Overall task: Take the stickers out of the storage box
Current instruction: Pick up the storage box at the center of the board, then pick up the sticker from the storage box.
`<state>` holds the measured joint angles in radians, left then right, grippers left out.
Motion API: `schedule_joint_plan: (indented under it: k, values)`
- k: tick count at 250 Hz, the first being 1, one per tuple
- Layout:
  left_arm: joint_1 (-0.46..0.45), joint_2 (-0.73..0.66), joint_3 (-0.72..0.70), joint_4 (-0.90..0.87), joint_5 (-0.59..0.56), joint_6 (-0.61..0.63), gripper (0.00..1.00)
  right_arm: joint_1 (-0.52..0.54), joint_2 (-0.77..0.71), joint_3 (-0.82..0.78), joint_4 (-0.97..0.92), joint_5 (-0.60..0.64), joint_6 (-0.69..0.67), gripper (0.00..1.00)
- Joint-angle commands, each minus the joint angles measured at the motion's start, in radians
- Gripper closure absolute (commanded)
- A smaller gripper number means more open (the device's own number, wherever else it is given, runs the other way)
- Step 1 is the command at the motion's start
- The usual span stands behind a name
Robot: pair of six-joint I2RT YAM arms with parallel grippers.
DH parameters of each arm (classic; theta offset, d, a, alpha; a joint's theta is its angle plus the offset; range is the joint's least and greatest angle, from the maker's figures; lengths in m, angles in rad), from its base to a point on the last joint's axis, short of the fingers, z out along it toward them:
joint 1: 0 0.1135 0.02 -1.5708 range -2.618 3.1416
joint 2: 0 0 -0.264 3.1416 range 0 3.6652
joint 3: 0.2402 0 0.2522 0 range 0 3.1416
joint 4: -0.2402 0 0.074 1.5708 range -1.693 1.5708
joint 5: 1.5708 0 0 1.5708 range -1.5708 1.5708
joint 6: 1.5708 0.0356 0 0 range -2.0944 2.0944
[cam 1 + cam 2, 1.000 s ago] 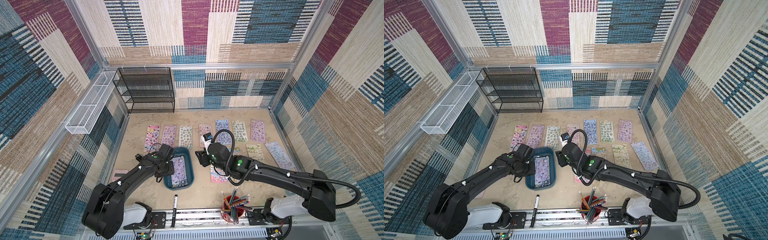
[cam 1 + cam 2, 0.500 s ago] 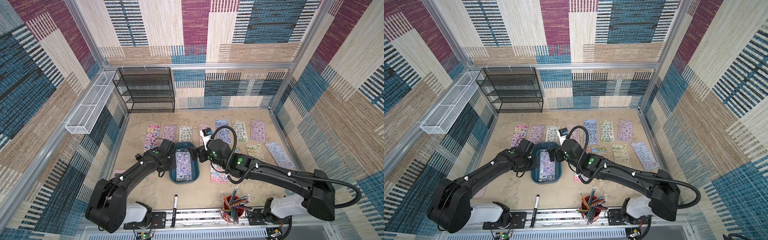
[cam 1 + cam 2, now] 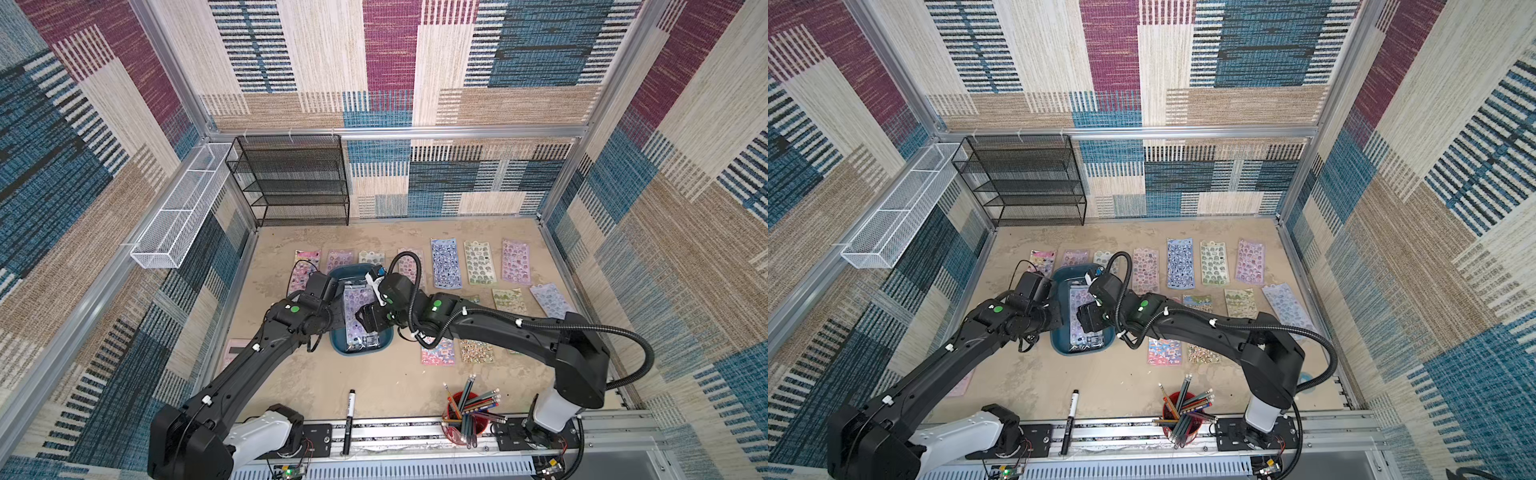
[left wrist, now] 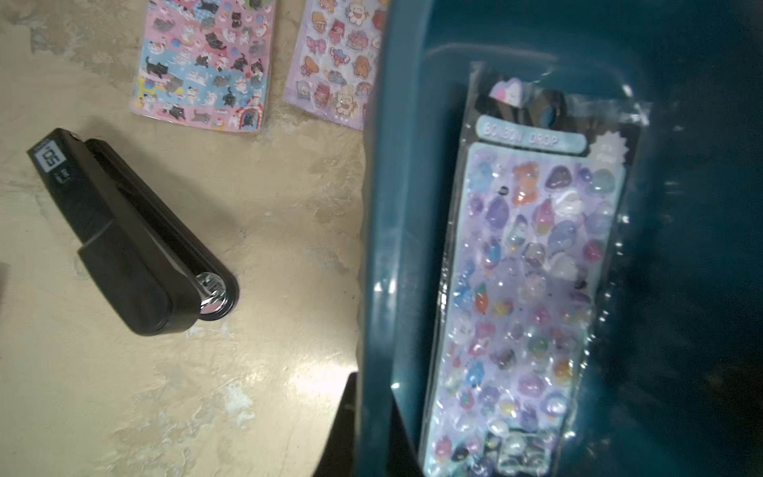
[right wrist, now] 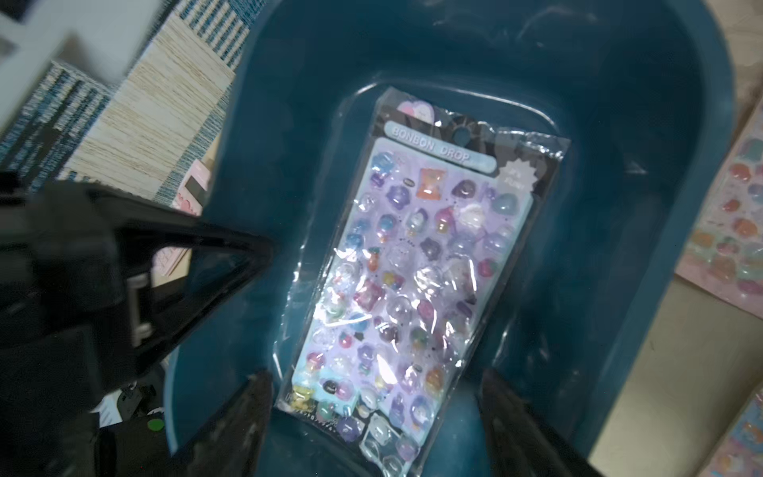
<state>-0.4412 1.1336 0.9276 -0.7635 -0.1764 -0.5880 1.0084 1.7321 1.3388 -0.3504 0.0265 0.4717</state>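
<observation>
**Views compared.** Only the left wrist view shows a black stapler [image 4: 128,235], lying on the desk left of the storage box [image 4: 388,186]. In both top views the left arm covers that spot. The same view shows the left gripper [image 4: 367,429] with its jaws clamped on the box's left wall. The right wrist view shows this grip from inside the box.

Both wrist views show a lilac sticker sheet [image 5: 413,268] in a clear sleeve headed BONBON DROP, lying flat on the box floor. In the top views it is only a pale strip.

The right gripper [image 5: 375,373] hangs inside the box with its jaws apart, one finger on either side of the sheet's near end. They do not touch the sheet.

**Surface.** The desk [image 3: 395,382] is mottled sand-beige.
- A pink calculator [image 3: 235,349] lies by the left wall.
- The other stickers [image 3: 445,263] lie in a far row of seven, with more to the right of the box.
- A black marker [image 3: 349,419] and a red cup of pencils [image 3: 461,415] stand at the near edge.

**Room.** The walls are woven patchwork in blue, maroon and beige.
- A white wire basket [image 3: 178,208] hangs on the left wall.
- A black mesh rack [image 3: 295,183] stands at the far left.
</observation>
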Motion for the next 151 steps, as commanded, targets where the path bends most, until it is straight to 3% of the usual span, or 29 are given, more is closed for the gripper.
schedule_joint_plan:
  k: [1, 89, 151]
  values:
    - [-0.006, -0.027, 0.017, -0.029, -0.051, -0.032, 1.00, -0.001, 0.067, 0.069, -0.135, 0.048, 0.037, 0.20]
    - [-0.055, -0.029, 0.094, -0.027, -0.079, -0.055, 1.00, -0.004, 0.231, 0.212, -0.252, 0.120, 0.145, 0.13]
    - [-0.103, 0.007, 0.129, 0.000, -0.050, -0.061, 1.00, -0.022, 0.271, 0.216, -0.109, -0.108, 0.168, 0.14]
